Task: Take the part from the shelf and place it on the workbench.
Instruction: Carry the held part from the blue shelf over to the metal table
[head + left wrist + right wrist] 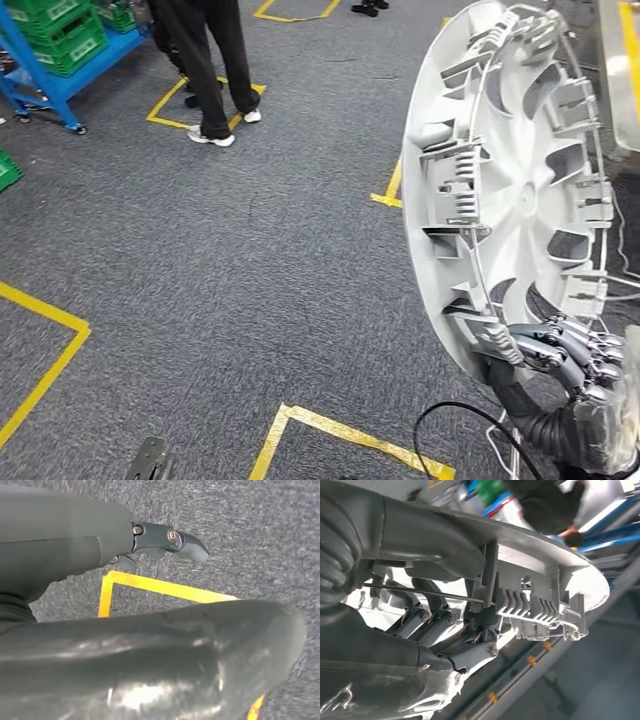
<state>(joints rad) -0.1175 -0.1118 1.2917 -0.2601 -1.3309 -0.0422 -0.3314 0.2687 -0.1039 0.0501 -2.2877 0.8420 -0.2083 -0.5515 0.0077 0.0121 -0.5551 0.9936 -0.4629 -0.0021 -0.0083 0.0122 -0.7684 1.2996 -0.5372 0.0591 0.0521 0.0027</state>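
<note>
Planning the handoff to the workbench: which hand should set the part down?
Right. The right hand already grips the white wheel cover at its lower rim, fingers hooked through it. The left hand hangs over the carpet, holding nothing.

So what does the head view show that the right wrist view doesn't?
Head view alone: the grey carpet floor with yellow tape, a person's legs, and the white wheel cover's whole ribbed inner face. Right wrist view alone: the fingers close up, hooked behind the rim. Both: the right robot hand gripping the cover's edge.
</note>
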